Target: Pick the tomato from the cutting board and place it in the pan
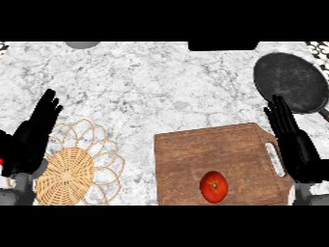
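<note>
One tomato (214,186) sits on the cutting board (217,154), pan (291,82) bare, both hands open-fingered.

light: bright, even | shadows: faint | glare: none | blur: none

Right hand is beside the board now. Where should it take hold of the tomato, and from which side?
Grip the tomato round its widest part, thumb and fingers on opposite sides. It is round and sits free on the cutting board, near the front edge. Probably best to come from above and from the right, since the open right hand is at the board's handle end, nothing lying between.
</note>
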Motion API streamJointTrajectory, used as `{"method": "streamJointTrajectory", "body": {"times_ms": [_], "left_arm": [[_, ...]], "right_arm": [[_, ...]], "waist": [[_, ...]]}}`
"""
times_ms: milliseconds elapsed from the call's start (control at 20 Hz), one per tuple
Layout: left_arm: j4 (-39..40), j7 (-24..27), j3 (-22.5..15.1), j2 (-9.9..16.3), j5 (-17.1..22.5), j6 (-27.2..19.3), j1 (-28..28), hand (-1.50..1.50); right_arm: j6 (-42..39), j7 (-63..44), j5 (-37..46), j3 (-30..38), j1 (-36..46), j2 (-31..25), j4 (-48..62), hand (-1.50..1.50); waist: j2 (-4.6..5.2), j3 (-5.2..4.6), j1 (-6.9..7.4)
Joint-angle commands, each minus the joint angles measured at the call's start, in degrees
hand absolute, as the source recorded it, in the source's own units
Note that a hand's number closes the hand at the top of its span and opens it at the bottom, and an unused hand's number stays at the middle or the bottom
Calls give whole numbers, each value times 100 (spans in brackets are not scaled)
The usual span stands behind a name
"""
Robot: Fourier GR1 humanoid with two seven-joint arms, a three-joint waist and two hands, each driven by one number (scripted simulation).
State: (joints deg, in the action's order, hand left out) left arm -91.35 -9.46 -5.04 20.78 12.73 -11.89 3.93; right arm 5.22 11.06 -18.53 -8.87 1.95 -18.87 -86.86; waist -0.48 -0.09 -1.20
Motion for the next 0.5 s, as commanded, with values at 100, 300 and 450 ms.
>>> {"method": "streamJointTrajectory", "body": {"times_ms": [100,300,450], "left_arm": [[67,-19,-413,-326,207,402,178,0],[189,-173,-685,-501,338,581,85,0],[156,-176,-1031,-922,454,654,59,0]], "right_arm": [[-819,91,1151,-1346,810,-441,-644,150],[-917,466,2913,-1449,2150,-1632,-1175,150],[-572,828,3800,-2542,2165,-851,-1183,-150]], "waist": [[33,-14,249],[-371,-241,365],[30,0,297]]}}
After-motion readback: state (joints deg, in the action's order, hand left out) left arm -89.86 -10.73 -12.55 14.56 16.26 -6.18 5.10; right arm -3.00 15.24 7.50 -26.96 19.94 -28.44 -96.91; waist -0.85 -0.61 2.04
